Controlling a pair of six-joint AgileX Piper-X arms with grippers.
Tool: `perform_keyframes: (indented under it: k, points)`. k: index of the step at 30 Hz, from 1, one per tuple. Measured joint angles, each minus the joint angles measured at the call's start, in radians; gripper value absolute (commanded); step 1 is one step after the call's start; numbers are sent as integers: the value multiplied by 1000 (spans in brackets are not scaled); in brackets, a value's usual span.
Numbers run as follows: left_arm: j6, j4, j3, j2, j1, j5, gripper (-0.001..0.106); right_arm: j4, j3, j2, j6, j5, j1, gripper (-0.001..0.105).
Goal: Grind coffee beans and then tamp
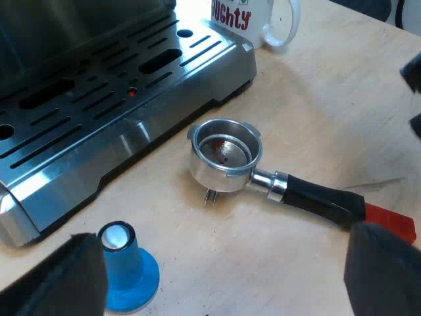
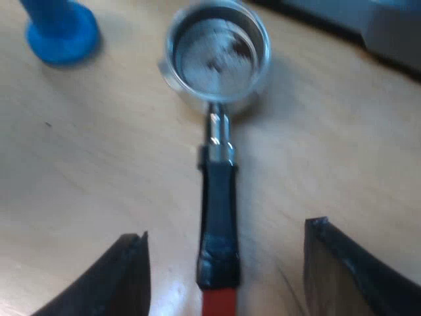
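The metal holder (image 1: pixel 225 155) lies loose on the wooden table beside the espresso machine's drip tray (image 1: pixel 99 99); its basket holds a few dark specks. Its dark handle (image 1: pixel 322 199) ends in red (image 1: pixel 389 220). My left gripper (image 1: pixel 223 273) hangs open above the table, one finger near the blue tamper (image 1: pixel 125 266), the other near the red end. My right gripper (image 2: pixel 223 276) is open, its fingers (image 2: pixel 112 280) spread on both sides of the holder's dark handle (image 2: pixel 218 210), with the basket (image 2: pixel 217 56) farther ahead. The blue tamper (image 2: pixel 59 29) stands upright beyond.
A white mug (image 1: pixel 253 20) with red lettering stands by the corner of the machine. Part of the other arm's black gripper (image 1: pixel 414 79) shows over the table past the handle. Bare wooden table (image 1: pixel 329 112) surrounds the holder.
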Motion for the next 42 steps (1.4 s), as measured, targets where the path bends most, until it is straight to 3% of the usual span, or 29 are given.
perform_keyframes:
  k: [9,12,25,30,42]
  points:
    - [0,0,0,0,0,0,86,-229,0,-86,-237,2,0,54]
    - [0,0,0,0,0,0,86,-277,0,-86,-285,2,0,54]
    - [0,-10,0,0,0,0,86,-285,0,-86,-294,2,0,54]
    - [0,-16,0,0,0,-156,86,-311,18,-86,-296,2,0,54]
    - [0,-130,76,2,0,-186,86,-387,59,-15,-295,2,0,54]
